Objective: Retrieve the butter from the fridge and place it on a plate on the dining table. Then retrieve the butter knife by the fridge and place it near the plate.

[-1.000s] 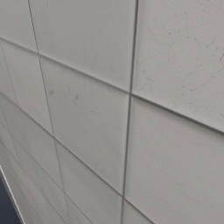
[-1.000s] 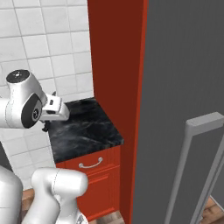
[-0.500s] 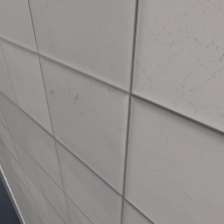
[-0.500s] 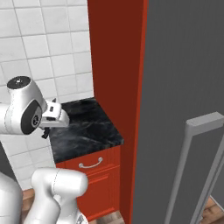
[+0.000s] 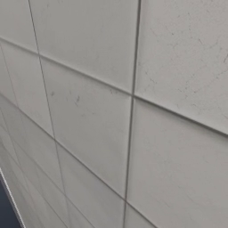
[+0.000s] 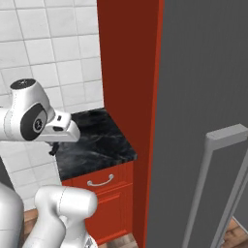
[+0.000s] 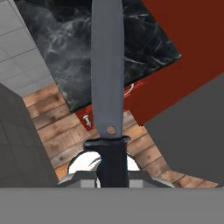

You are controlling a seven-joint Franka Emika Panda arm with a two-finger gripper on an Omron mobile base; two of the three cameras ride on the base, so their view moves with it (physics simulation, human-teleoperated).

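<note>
The butter knife [image 7: 107, 87] fills the middle of the hand view, its long grey blade pointing up the picture and its dark handle down between the jaws. My gripper [image 7: 112, 174] is shut on that handle. In the right base view the gripper [image 6: 53, 147] hangs below the white wrist, in front of the small marble counter's left edge. The knife itself is too small to make out there. The fridge [image 6: 203, 97] stands at the right as a tall grey front with a long bar handle [image 6: 218, 184].
A red tall panel [image 6: 128, 72] separates the fridge from a small black marble counter [image 6: 92, 147] over a red drawer [image 6: 99, 181]. A white tiled wall [image 5: 111, 111] is very close on the left. Wooden floor [image 7: 65, 135] lies below the hand.
The arm has sunk a little and swung slightly right in the right base view, with the knife still held. The base has not moved.
</note>
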